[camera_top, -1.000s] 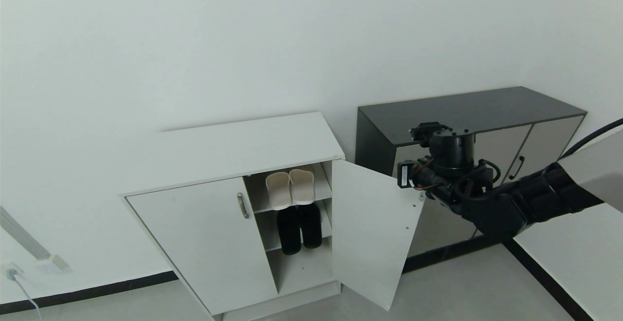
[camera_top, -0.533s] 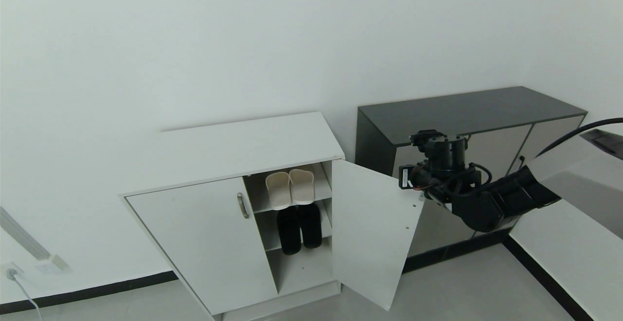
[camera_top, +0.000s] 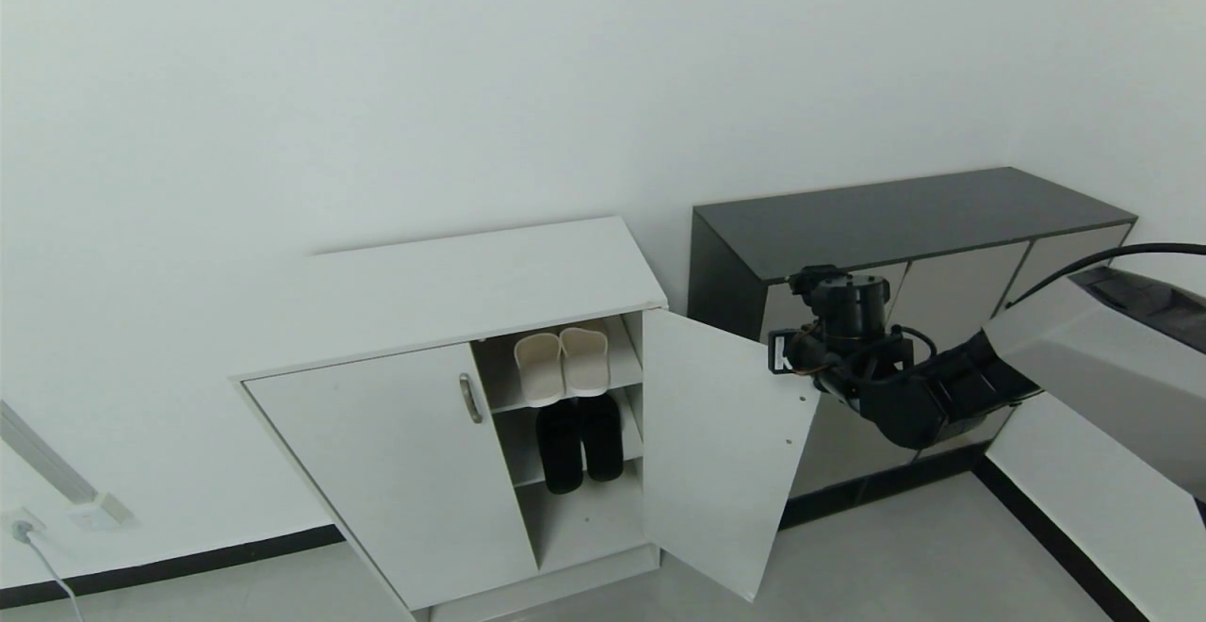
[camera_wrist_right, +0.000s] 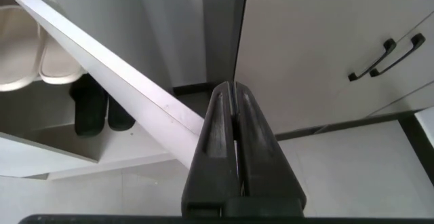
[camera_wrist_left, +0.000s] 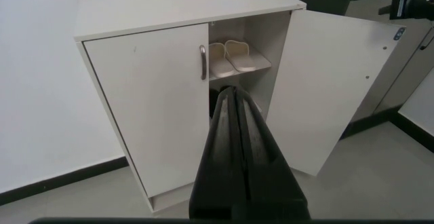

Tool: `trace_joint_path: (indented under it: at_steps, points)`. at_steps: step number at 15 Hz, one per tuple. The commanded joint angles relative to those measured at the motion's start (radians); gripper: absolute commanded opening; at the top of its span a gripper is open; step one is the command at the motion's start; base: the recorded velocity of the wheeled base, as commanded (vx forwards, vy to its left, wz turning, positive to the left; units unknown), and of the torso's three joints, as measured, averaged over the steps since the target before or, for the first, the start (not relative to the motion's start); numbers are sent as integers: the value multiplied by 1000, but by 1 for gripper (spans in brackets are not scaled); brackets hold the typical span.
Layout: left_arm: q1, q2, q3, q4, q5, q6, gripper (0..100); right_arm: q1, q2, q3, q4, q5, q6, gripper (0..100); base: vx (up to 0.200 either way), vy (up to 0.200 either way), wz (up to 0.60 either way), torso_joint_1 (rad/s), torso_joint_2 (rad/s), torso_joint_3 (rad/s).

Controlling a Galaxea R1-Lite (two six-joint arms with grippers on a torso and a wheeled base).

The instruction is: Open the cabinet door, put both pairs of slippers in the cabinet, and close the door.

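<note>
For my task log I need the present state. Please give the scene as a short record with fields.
cabinet: white; right door open, left door shut
pale slippers: upper shelf, side by side
black slippers: shelf below, side by side
right gripper: shut, empty, by the open door's free edge, on its outer side; contact unclear
left gripper: shut, empty, apart from the cabinet, pointing toward it
left to do: close the right door

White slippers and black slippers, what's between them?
A shelf board: the white slippers stand on it, the black slippers underneath, clear in the head view.
</note>
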Motion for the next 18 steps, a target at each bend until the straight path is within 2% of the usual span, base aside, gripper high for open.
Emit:
trace_joint_path:
  at_steps: [1,7,13,15,18]
  points:
    - [0,1,0,0,0,-1,0,-1,9,-5,11,0,0,0,0,0,0,0,0,0]
    - [0,1,0,0,0,-1,0,18,-31,1,94,-1,3,0,0,0,0,0,0,0]
    - [0,1,0,0,0,-1,0,206,-232,191,88,-9,9,0,0,0,0,0,0,0]
    - [2,1,0,0,0,-2,0,179,-233,185,90,-9,6,0,0,0,0,0,0,0]
    - [0,1,0,0,0,-1,0,55,-146,93,93,-1,1,0,0,0,0,0,0,0]
